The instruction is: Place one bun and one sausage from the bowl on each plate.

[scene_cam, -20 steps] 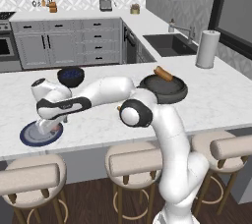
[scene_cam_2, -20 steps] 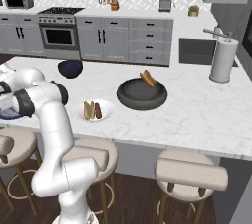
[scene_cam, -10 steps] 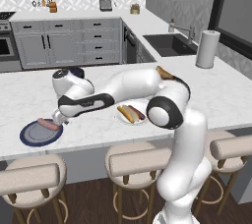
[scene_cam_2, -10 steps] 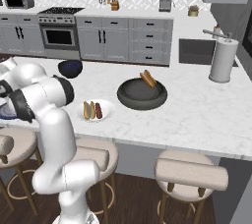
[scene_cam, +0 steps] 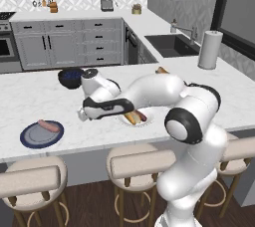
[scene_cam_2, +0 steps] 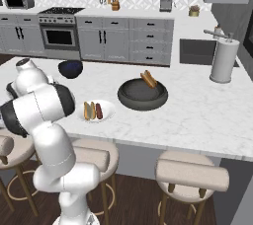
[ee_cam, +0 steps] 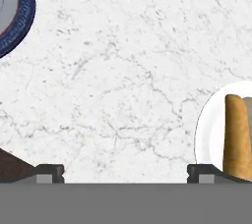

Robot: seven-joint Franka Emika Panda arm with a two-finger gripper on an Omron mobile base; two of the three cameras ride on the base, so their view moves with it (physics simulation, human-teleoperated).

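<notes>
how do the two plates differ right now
The white plate is plain; the blue-rimmed plate has a grey centre and dark blue rim. The white plate carries a bun and a sausage; the blue-rimmed plate carries one sausage, no bun. Both are round, flat, and lie on the marble counter.

Free: bare marble counter (ee_cam: 123,70) under my spread jaws, between the blue-rimmed plate (scene_cam: 30,139) near the front edge and the white plate (scene_cam_2: 106,115) | Blocks: small dark-blue bowl (scene_cam: 69,77) toward the back edge; wide dark bowl (scene_cam_2: 142,95) beyond the white plate.
</notes>
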